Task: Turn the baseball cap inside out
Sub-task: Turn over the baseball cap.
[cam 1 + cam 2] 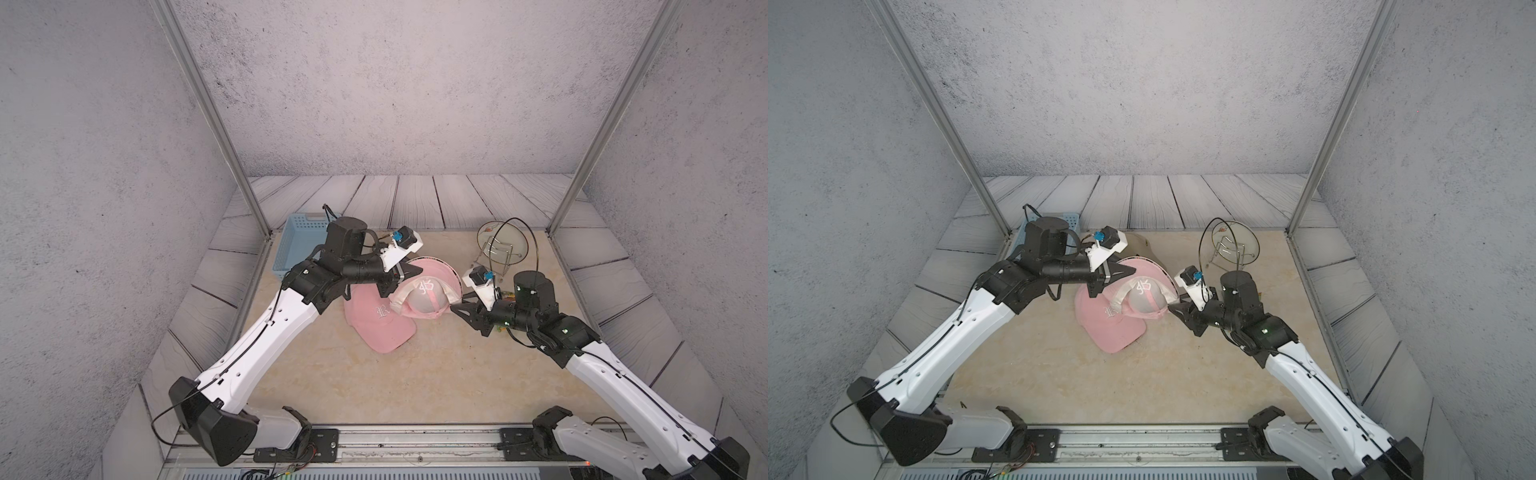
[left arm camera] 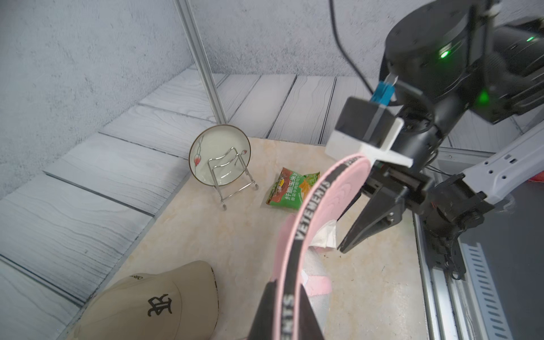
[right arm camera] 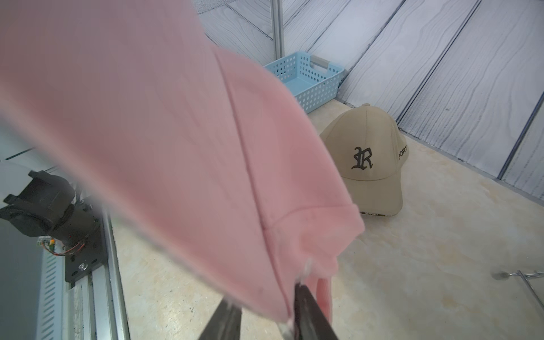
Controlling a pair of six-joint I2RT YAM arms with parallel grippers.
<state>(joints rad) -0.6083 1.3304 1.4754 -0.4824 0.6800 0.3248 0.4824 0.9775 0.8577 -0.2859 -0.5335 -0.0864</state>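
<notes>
The pink baseball cap is held up mid-table with its grey lining and white sweatband bulging outward. Its black-trimmed brim stands raised behind. My left gripper comes in from the left. In the left wrist view it is shut on the brim edge. My right gripper is at the cap's right edge. In the right wrist view its jaws stand apart, with pink fabric hanging between them.
A second pink cap with an R logo lies flat just in front. A beige cap sits behind, near a blue basket at back left. A plate on a wire stand and a green snack packet are at back right.
</notes>
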